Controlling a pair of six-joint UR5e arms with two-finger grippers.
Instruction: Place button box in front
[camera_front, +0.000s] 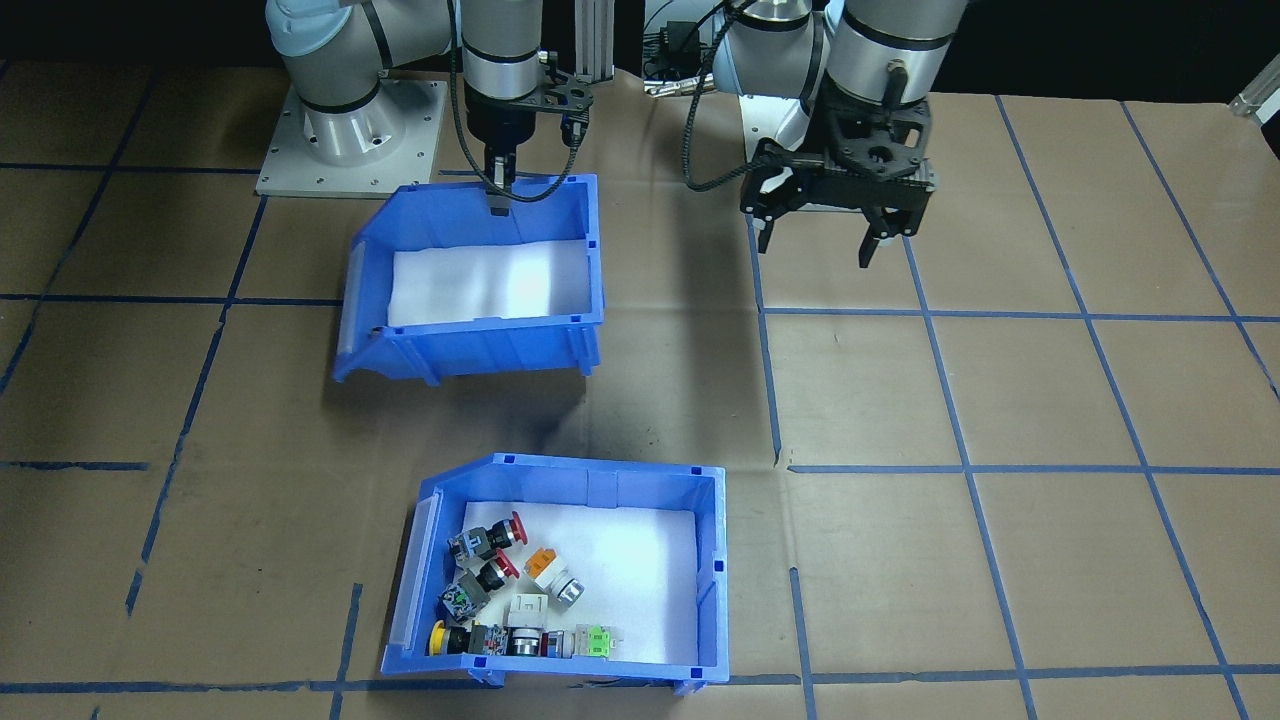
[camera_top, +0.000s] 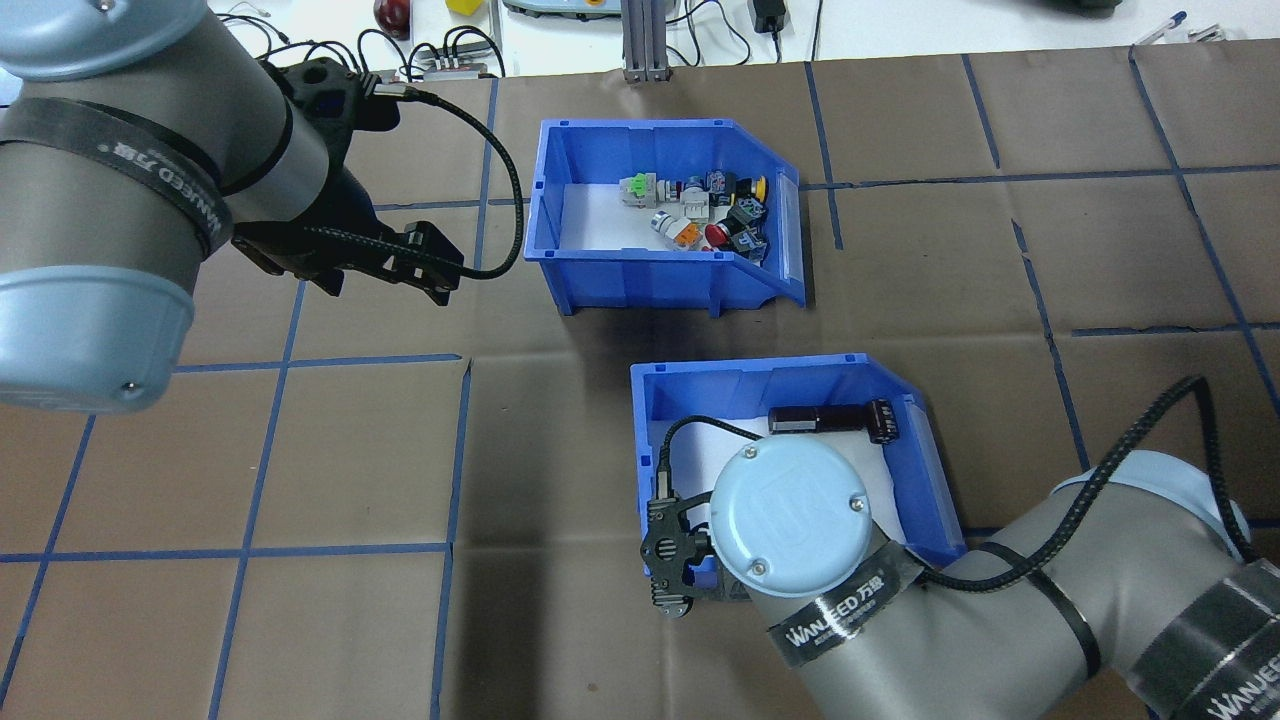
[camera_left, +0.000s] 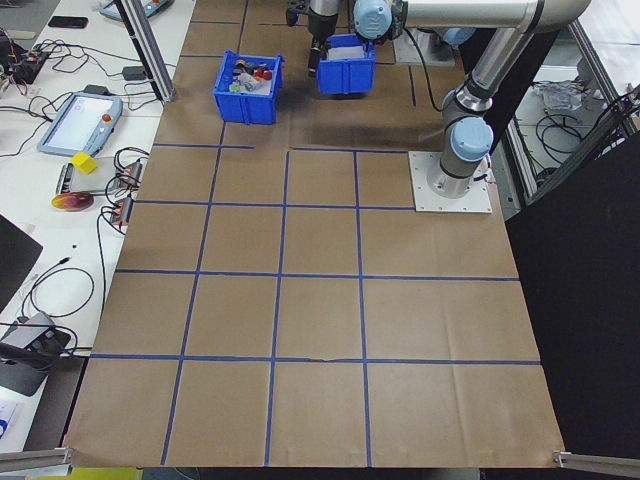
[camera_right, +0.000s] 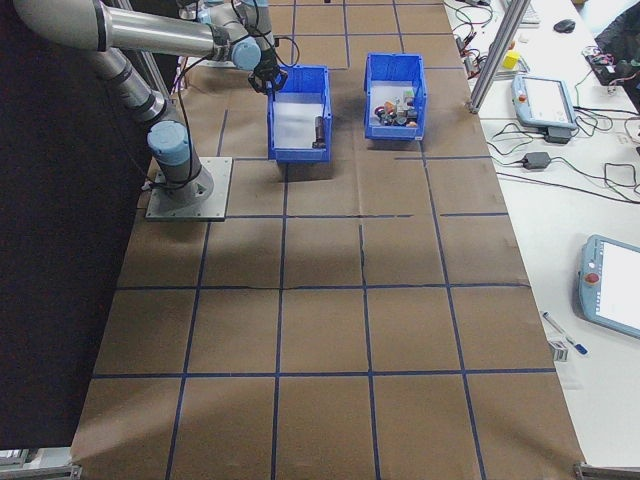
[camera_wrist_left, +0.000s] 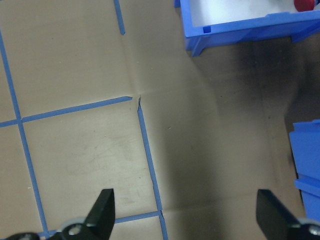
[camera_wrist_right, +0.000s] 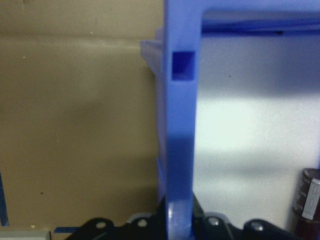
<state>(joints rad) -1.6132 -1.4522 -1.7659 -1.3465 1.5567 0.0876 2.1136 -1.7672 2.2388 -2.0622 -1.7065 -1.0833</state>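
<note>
The button box (camera_front: 705, 560) is a blue bin with a white foam floor holding red, yellow, orange and green capped switches (camera_front: 500, 590). It stands on the table on the side away from the robot's bases, and it also shows in the overhead view (camera_top: 570, 200). No gripper touches it. A second blue bin (camera_front: 480, 340) with a dark cylinder (camera_top: 830, 418) sits nearer the robot. My right gripper (camera_front: 497, 195) is shut on that bin's rear wall (camera_wrist_right: 179, 150). My left gripper (camera_front: 815, 240) hangs open over bare table, off to one side of both bins (camera_wrist_left: 187, 215).
Brown paper with blue tape lines (camera_front: 1000, 470) covers the table. The right arm's base plate (camera_front: 350, 140) lies behind the second bin. Cables and small items (camera_top: 440, 60) lie beyond the far table edge, and control tablets (camera_left: 80, 120) rest on a side bench.
</note>
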